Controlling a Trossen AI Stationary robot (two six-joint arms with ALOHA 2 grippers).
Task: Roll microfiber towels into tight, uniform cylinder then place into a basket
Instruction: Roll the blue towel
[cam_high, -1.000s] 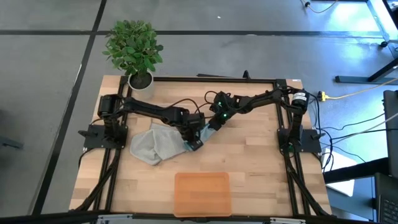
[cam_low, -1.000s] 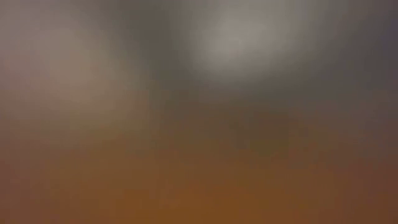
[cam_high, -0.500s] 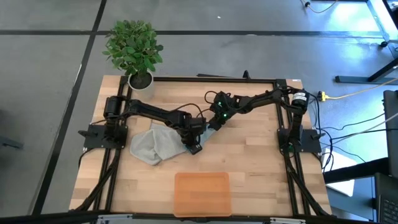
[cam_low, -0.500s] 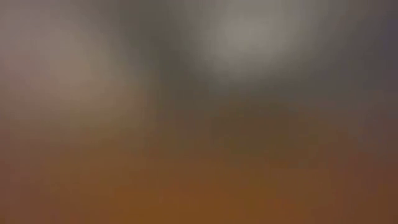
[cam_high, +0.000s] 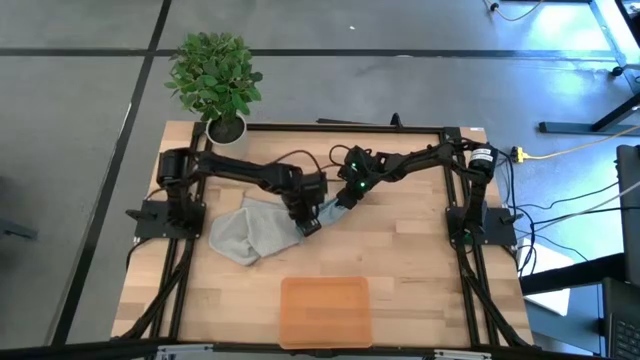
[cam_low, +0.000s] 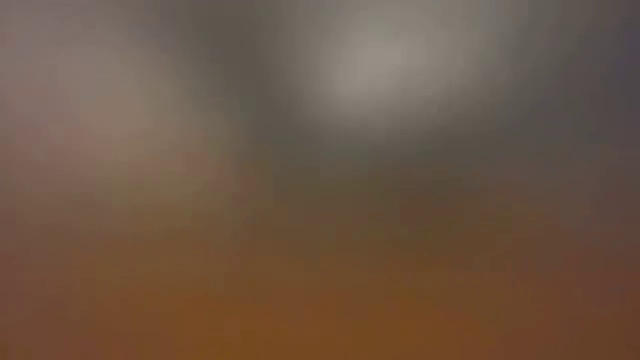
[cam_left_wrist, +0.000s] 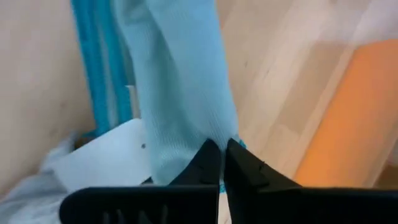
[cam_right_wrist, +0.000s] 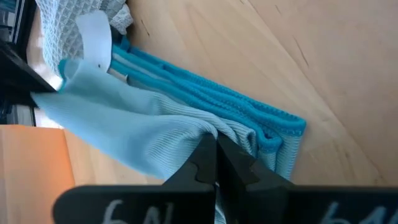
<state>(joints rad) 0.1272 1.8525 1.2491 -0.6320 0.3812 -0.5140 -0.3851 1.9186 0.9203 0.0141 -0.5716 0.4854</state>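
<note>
High view: both arms meet over the middle of the counter (cam_high: 400, 260). The blue towel (cam_high: 328, 212) lies there as a narrow, partly folded strip, with the grey towel (cam_high: 245, 232) crumpled just beside it toward the left arm's side. The basket (cam_high: 325, 311) sits at the near edge, apart from both cloths, with nothing in it.

Left gripper (cam_left_wrist: 222, 163): jaws closed, pinching an edge of the blue towel, which hangs from them in a soft sheet. Right gripper (cam_right_wrist: 213, 163): jaws also closed on the same towel, at a bunched fold near its hemmed corner (stitched border plain in the right wrist view).

Handling, as I judge it: light, limp, ribbed microfiber. It should not slip from the jaws, but it holds no shape and will sag or unroll if tension drops. Fragility is no concern. Best hold looks to be the hemmed edge or corners, one per gripper, keeping the strip taut so the layers roll evenly. Low view shows nothing usable.
</note>
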